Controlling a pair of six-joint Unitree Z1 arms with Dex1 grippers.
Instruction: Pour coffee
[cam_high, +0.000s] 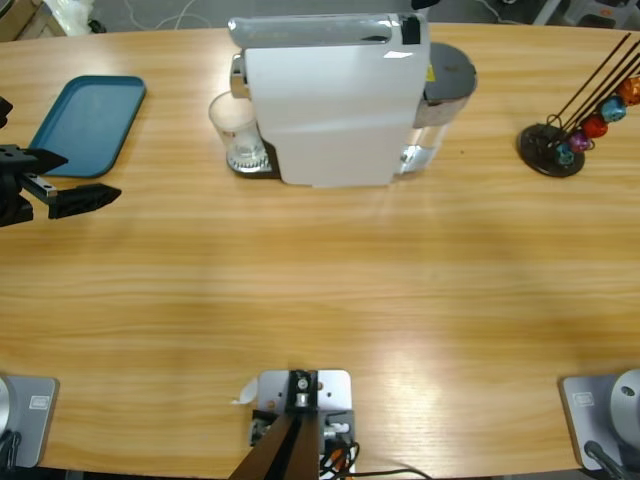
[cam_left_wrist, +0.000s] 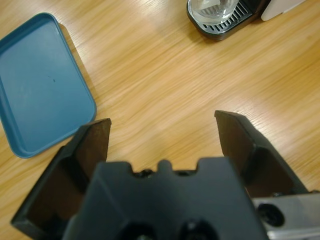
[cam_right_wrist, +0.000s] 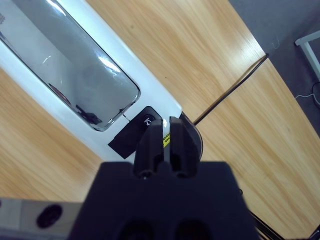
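Observation:
A clear glass tumbler (cam_high: 238, 135) stands on the drip tray (cam_left_wrist: 222, 29) of the white coffee machine (cam_high: 330, 110). No amber coffee shows in the tumbler (cam_left_wrist: 212, 9). My left gripper (cam_left_wrist: 162, 122) is open and empty, raised over bare wood at the table's left end (cam_high: 85, 176), well away from the glass. My right gripper (cam_right_wrist: 164, 124) is shut with nothing in it. Its tips sit right over a small button (cam_right_wrist: 149, 121) on top of the machine (cam_right_wrist: 75, 75). In the high view only a dark scrap of that arm shows at the top edge.
A teal tray (cam_high: 88, 122) lies empty at the back left, just beside the left gripper, and shows again in the left wrist view (cam_left_wrist: 40, 85). A black capsule stand (cam_high: 555, 150) with coloured capsules stands at the back right. A dark cable (cam_right_wrist: 230, 90) crosses the table behind the machine.

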